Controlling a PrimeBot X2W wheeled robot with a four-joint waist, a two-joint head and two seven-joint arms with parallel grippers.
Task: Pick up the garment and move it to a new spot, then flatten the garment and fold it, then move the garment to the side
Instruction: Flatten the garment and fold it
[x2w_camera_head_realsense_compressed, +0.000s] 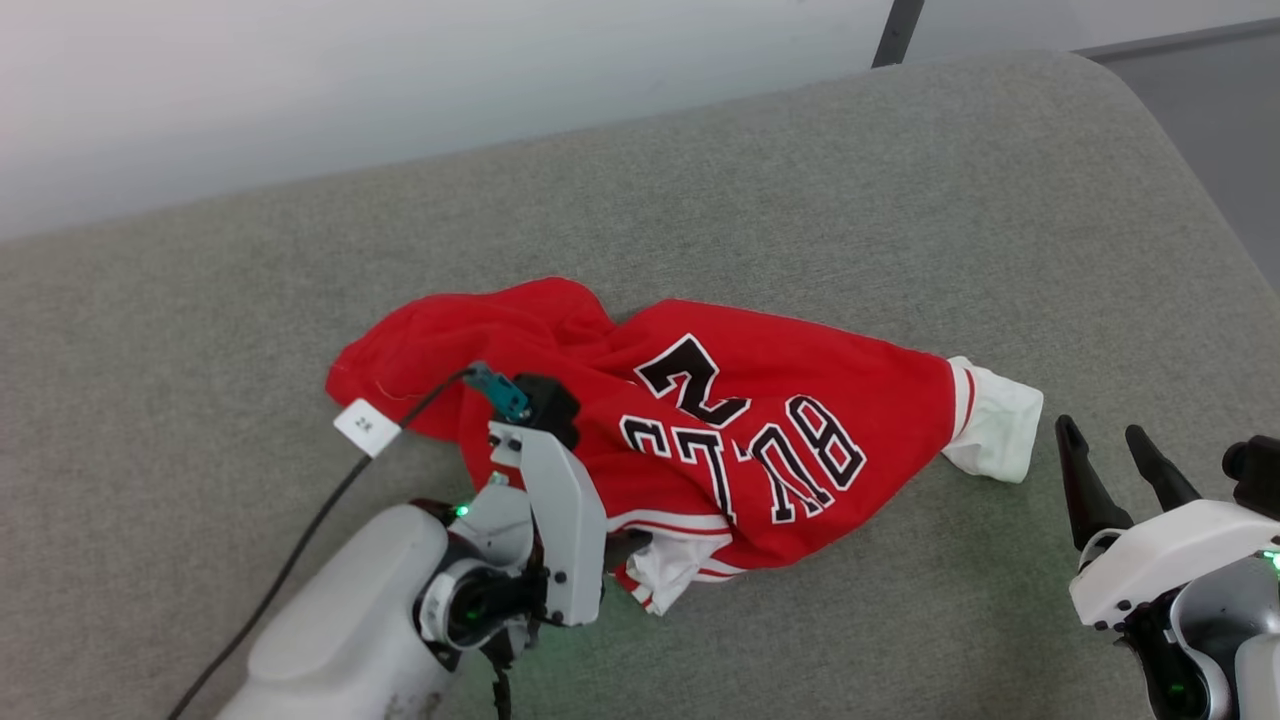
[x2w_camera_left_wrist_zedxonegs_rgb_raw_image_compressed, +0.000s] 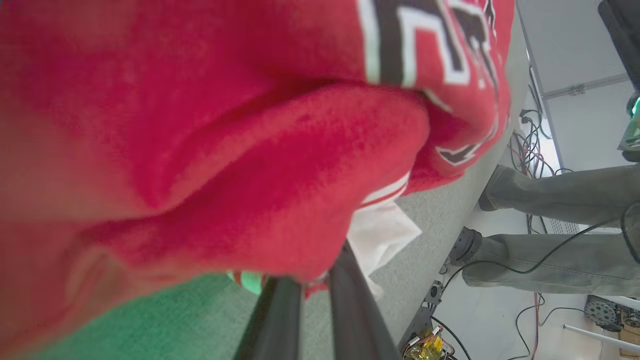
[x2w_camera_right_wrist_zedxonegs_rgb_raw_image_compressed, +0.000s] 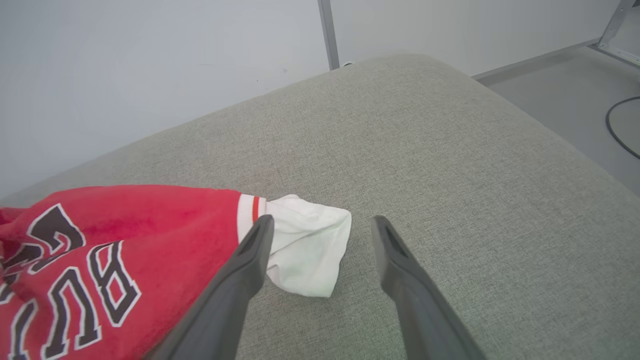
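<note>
The left gripper (x2w_camera_left_wrist_zedxonegs_rgb_raw_image_compressed: 314, 276) is pinching the shirt (x2w_camera_head_realsense_compressed: 860, 400) to lift it off the cushion (x2w_camera_head_realsense_compressed: 700, 180). The right gripper (x2w_camera_right_wrist_zedxonegs_rgb_raw_image_compressed: 322, 222) is hanging open beside it.

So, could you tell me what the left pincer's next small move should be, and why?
Probably a small lift with the left pincer. Its jaws look shut on a fold of the shirt, and the shirt lies crumpled on the cushion. The right pincer is open beside the white sleeve, holding nothing. A lift would test the grip.
</note>
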